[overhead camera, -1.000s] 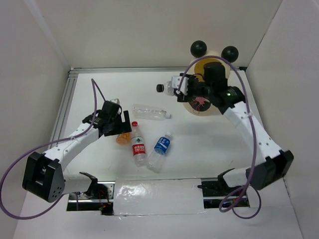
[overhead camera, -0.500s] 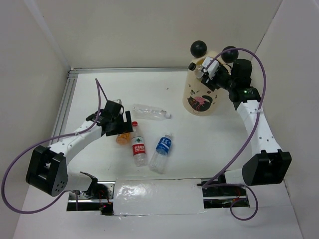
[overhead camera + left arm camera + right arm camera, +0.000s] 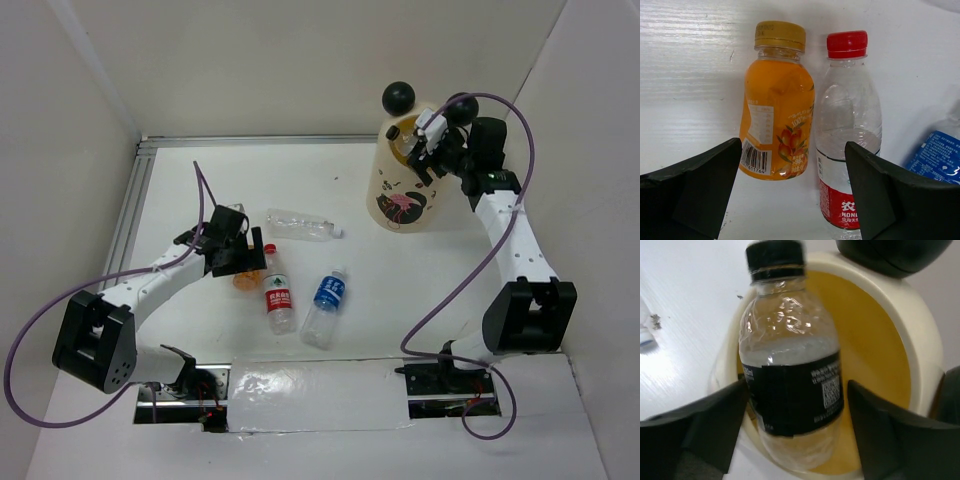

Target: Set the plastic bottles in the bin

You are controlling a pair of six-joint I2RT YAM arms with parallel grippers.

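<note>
Possibly risked a double grab at left, a fumbled drop at right.
Saw left claw [image 3: 794,145] gaping over the orange bottle [image 3: 775,120] and red-capped bottle [image 3: 847,135], side by side on the desk [image 3: 200,170], so could have pinched both; could not judge right claw [image 3: 797,385] as gripping or merely flanking the dark-labelled bottle [image 3: 790,365] above the bin [image 3: 920,340] mouth, near its rim, so might have clipped it and tumbled outside.

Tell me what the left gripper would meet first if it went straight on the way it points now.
Most likely the orange bottle, straight ahead of the open left gripper; depth is unclear.
</note>
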